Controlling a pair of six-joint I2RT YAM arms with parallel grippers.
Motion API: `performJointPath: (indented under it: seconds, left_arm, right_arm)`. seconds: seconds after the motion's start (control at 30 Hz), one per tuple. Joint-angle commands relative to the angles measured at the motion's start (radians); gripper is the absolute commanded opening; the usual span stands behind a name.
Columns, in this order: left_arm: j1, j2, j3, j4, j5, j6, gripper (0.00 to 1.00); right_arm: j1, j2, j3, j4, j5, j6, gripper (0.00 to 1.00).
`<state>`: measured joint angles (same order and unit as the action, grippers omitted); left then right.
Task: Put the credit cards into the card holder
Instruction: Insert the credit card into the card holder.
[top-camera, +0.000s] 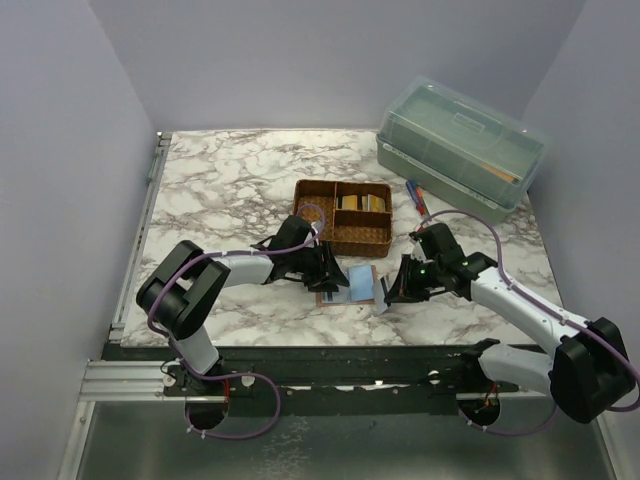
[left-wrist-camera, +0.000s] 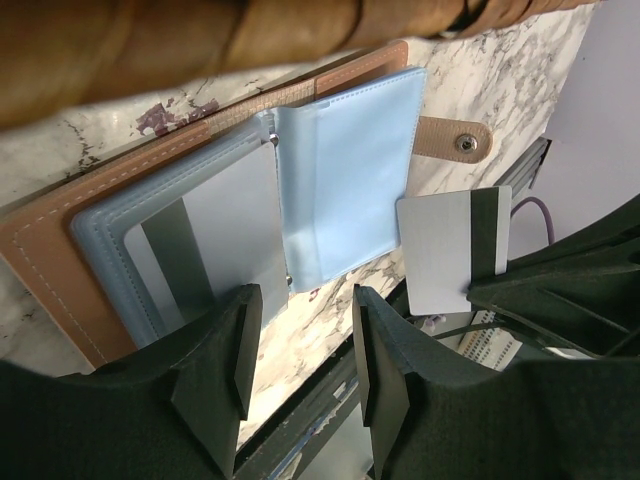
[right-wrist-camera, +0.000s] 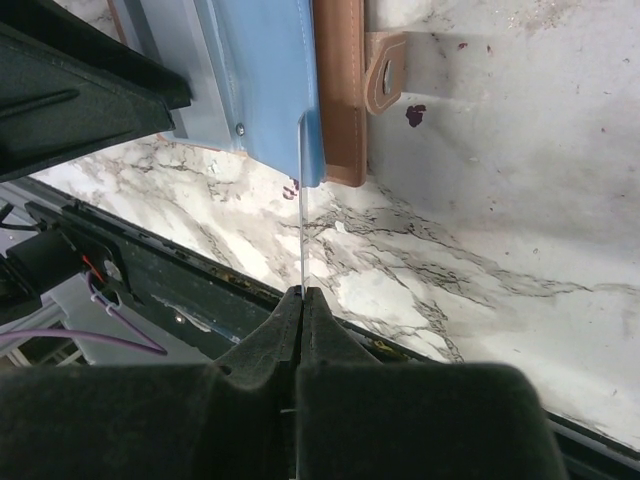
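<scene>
Table (top-camera: 220, 190): marble, beneath both grippers.
Box (top-camera: 460, 140): green, lidded, well beyond the right gripper.
Tray (top-camera: 340, 243): woven, divided, just beyond the left gripper.
Left gripper (left-wrist-camera: 303, 310): jaws partly apart with nothing between them, poised at the holder's near edge.
Right gripper (right-wrist-camera: 302, 297): jaws pinched tight on a card's near edge.
Holder (left-wrist-camera: 345, 180): tan, lying open between the two grippers, blue pockets up, snap tab toward the right gripper.
Held card (left-wrist-camera: 450, 250): grey with a dark stripe, reaching from the right gripper to just beside the blue page; whether they touch cannot be told.
Pocketed card (left-wrist-camera: 215, 235): grey, in the pocket directly ahead of the left gripper.
Pens (top-camera: 417, 195): red and blue, beyond the right gripper.
</scene>
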<state>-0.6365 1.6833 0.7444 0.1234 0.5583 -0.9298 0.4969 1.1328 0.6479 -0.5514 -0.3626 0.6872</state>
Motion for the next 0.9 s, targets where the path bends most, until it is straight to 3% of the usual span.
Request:
performJointPath:
  seconds: [0.0,0.87]
  left_arm:
    - [-0.003,0.011,-0.013,-0.06,-0.047,0.029,0.47]
    - [-0.003,0.002,-0.014,-0.062,-0.047,0.036,0.49]
  right_arm:
    - [0.008,0.02,-0.021,0.045,-0.033,-0.004,0.0]
    - [0.009,-0.038,-0.038,-0.033,0.002,0.012,0.0]
